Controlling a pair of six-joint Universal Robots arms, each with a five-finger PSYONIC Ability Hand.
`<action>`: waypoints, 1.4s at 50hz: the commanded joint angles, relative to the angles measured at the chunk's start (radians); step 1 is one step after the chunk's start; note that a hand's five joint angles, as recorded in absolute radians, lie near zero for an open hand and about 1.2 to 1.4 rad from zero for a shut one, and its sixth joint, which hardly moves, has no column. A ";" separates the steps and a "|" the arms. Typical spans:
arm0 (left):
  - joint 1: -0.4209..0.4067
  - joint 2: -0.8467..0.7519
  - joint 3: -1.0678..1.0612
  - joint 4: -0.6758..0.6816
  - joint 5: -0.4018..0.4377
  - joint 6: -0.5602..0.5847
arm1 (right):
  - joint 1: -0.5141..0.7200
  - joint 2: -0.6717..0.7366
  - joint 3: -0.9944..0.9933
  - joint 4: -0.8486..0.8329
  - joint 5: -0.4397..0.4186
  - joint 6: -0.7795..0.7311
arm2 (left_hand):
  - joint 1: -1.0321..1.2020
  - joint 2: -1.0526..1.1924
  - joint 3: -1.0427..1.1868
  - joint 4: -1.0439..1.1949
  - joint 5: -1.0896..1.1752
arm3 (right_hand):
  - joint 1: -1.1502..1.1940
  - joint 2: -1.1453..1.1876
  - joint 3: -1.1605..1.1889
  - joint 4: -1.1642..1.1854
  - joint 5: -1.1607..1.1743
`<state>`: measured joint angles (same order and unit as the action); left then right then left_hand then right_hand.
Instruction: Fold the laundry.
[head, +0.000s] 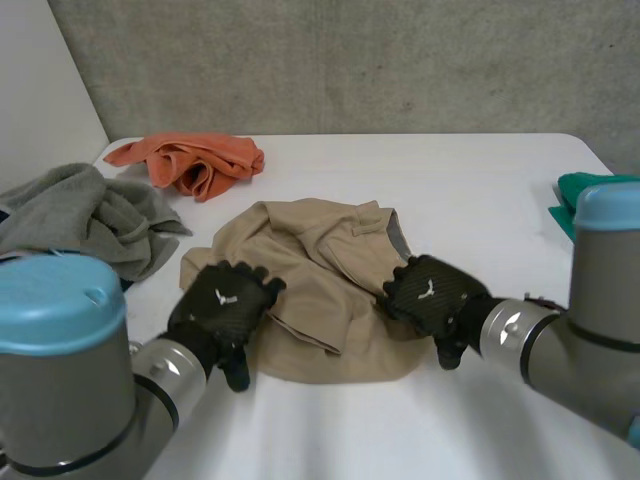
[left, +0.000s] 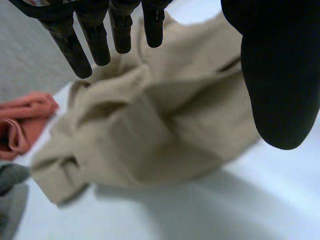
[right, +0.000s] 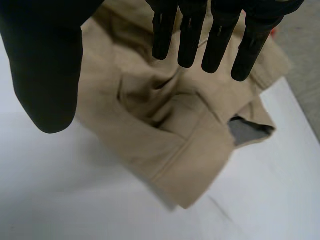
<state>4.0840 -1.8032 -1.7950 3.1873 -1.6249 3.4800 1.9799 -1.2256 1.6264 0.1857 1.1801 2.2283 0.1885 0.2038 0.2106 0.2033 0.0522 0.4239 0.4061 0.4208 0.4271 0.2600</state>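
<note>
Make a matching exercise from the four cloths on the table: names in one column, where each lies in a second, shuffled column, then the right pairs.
Things:
1. beige garment
2. orange cloth
3. grey cloth
4. green cloth

Places:
A. at the right edge of the table
B. far side, towards the left corner
C. in the middle, with the left hand and the right hand over its near edge
D. at the left edge, bunched up

Pairs: 1-C, 2-B, 3-D, 4-A
</note>
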 joint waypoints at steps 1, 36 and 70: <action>0.015 -0.146 -0.011 0.181 0.014 0.074 | 0.013 0.060 0.096 -0.224 0.026 -0.021 | 0.078 0.062 0.055 0.063 0.039 | 0.091 0.109 0.094 0.088 0.081; 0.104 0.326 0.667 0.089 -0.065 0.004 | -0.053 -0.279 -0.571 -0.244 0.030 0.599 | 1.208 1.192 1.186 1.193 1.170 | 0.972 0.990 0.975 0.969 0.962; 0.233 -0.397 0.895 0.086 -0.161 -0.187 | 0.082 0.347 -0.682 -0.444 0.330 0.484 | -0.014 -0.029 -0.036 -0.029 -0.052 | -0.249 -0.232 -0.246 -0.253 -0.260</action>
<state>4.3241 -2.3335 -0.7780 3.3728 -1.7035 3.2860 2.1111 -0.7613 0.8813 -0.4226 1.6071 2.6414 0.1874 0.2062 0.2089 0.2021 0.0582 0.2220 0.2069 0.2049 0.2067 0.0488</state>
